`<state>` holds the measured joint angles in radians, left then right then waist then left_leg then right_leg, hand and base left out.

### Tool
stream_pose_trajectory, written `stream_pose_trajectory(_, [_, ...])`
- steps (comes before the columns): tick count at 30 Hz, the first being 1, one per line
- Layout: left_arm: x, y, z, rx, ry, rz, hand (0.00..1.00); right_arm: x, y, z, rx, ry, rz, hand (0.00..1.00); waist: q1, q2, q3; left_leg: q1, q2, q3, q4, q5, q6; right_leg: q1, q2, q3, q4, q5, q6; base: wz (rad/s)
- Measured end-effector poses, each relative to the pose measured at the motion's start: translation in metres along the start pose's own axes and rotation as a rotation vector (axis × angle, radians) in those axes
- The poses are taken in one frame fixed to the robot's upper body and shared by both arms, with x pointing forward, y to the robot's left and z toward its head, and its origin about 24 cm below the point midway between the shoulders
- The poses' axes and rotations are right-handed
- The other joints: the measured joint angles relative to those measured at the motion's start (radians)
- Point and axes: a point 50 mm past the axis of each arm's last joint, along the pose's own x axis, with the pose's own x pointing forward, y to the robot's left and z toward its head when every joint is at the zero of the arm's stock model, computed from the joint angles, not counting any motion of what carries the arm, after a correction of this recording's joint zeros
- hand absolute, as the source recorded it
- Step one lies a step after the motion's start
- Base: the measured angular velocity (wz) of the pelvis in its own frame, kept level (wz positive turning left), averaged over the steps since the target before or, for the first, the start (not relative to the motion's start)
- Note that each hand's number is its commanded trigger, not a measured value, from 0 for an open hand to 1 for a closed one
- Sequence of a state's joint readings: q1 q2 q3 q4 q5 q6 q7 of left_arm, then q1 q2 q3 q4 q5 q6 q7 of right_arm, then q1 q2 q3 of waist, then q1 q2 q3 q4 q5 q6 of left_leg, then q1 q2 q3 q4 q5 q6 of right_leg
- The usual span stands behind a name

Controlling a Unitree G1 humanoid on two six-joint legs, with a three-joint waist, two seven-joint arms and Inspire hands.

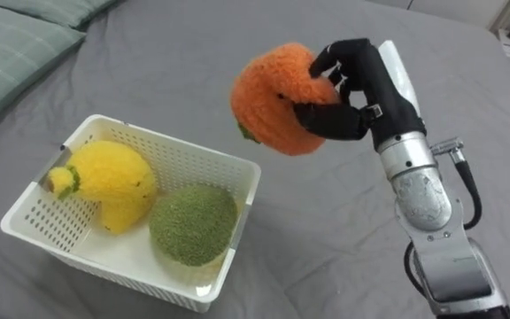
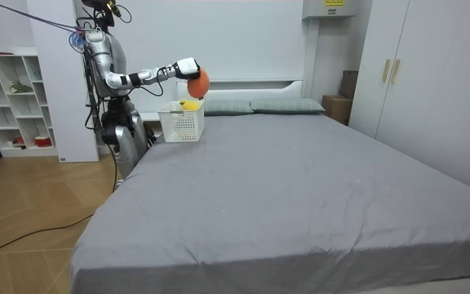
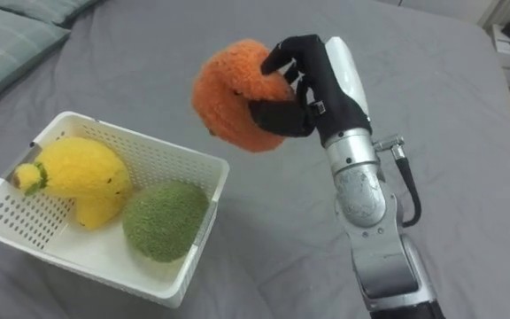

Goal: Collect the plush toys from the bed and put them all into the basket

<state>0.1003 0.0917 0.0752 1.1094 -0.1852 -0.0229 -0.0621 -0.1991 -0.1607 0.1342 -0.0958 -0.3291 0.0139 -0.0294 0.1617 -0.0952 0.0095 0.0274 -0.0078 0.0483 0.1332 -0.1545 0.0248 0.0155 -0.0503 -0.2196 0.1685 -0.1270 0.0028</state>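
Note:
My right hand (image 1: 354, 89) (image 3: 304, 80) is shut on a fuzzy orange plush toy (image 1: 277, 102) (image 3: 233, 96), holding it in the air above the grey bed, just right of the basket's far right corner. The white slotted basket (image 1: 228, 159) (image 3: 197, 159) sits on the bed at lower left. Inside it lie a yellow plush toy (image 1: 113, 182) (image 3: 82, 177) and a green plush toy (image 1: 193, 223) (image 3: 162, 220). In the room view I stand at the bed's head-end corner with my right hand (image 2: 184, 69) stretched out, the orange toy (image 2: 197, 81) above the basket (image 2: 181, 124).
Grey-green pillows (image 1: 16, 44) (image 3: 11, 31) lie at the upper left by the bed's head. The grey bedsheet (image 1: 193, 62) stretches wide around the basket. A white shelf unit (image 2: 15, 98) stands behind me, and wardrobes (image 2: 414, 73) line the room view's right.

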Motion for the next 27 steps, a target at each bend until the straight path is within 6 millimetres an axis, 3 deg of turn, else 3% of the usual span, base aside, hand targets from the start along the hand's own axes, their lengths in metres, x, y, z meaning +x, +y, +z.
stream_pose_trajectory(10, [0.000,-0.003,0.004,0.007,-0.018,-0.011,0.00,0.007,-0.004,0.024,-0.031,-0.086,0.012,1.00,0.031,-0.002,-0.0016,-0.017,0.001,0.004,-0.003,0.000,0.000,-0.025,0.001,-0.003,0.000,0.000,0.000,0.00])
stream_pose_trajectory(17, [0.001,-0.005,0.006,0.019,-0.021,-0.017,0.00,0.011,0.012,0.035,-0.011,-0.120,0.094,1.00,0.044,-0.004,-0.0012,-0.017,0.001,0.002,-0.004,0.000,0.000,-0.023,0.000,-0.005,0.000,0.000,0.000,0.00])
stream_pose_trajectory(23, [0.002,-0.005,0.009,0.021,-0.030,-0.017,0.00,0.011,0.020,0.039,-0.013,-0.132,0.143,1.00,0.071,-0.020,0.0005,-0.014,0.000,-0.003,-0.004,0.000,0.000,-0.016,0.001,-0.005,0.000,0.000,0.000,0.01])
stream_pose_trajectory(27, [0.002,-0.005,0.013,0.025,-0.038,-0.017,0.00,0.010,0.027,0.040,-0.014,-0.133,0.204,1.00,0.090,-0.030,0.0084,-0.008,-0.001,-0.011,-0.003,0.000,0.000,-0.006,0.000,-0.009,-0.001,0.000,0.000,0.01])
